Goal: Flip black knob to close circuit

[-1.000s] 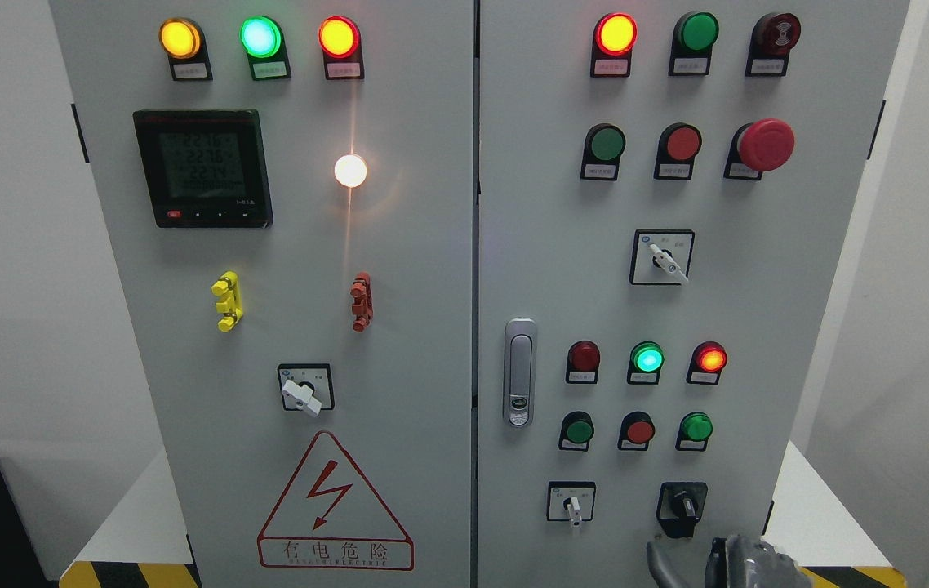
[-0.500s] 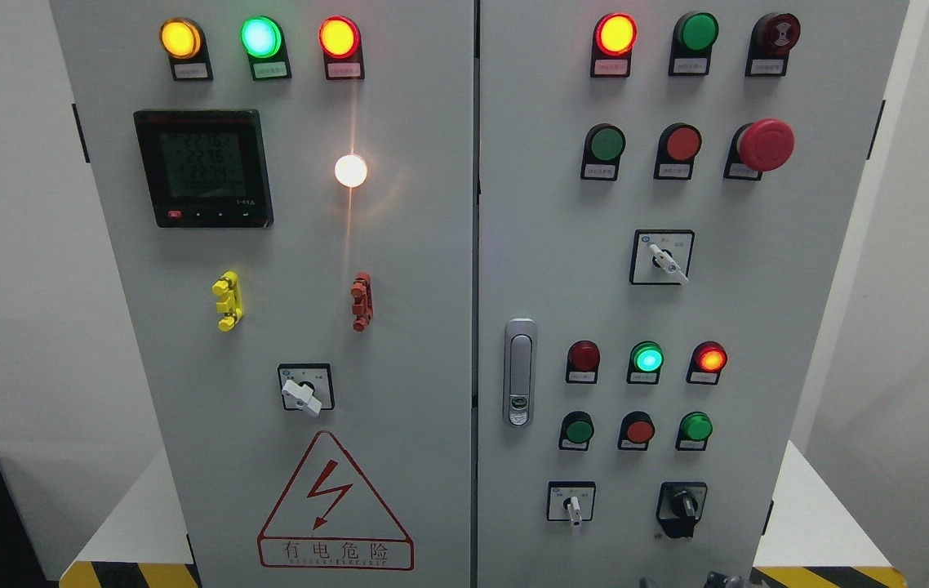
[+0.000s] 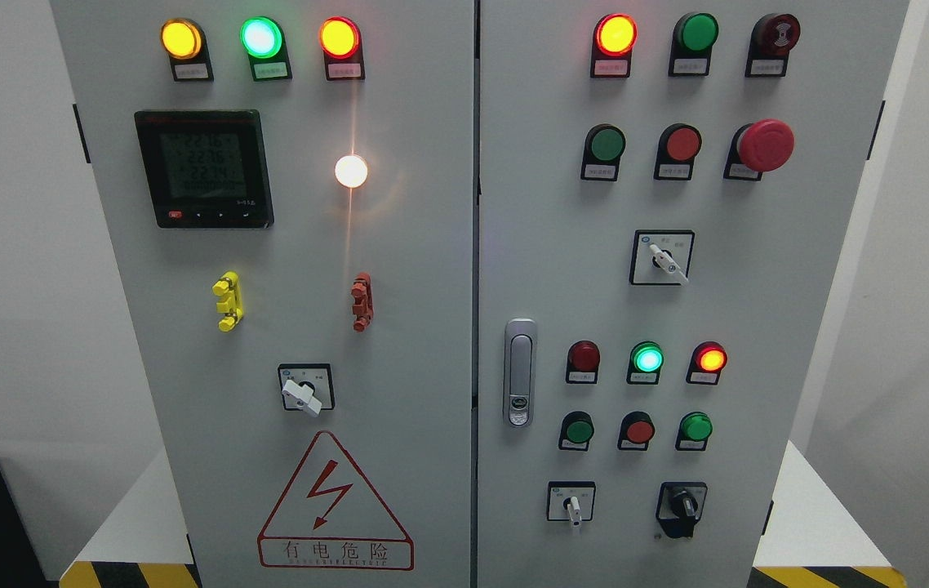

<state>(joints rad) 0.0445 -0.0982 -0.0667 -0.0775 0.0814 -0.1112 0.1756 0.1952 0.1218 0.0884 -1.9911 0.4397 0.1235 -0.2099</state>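
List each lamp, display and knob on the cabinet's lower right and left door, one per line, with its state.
black knob: untouched, pointer up and slightly left
green lamp: lit
dark red lamp: unlit
orange-red lamp: lit
white lamp: lit
meter display: on, digits blurred
door handle: flush, door shut

Warning sign (image 3: 335, 506) on cabinet door: "有电危险".
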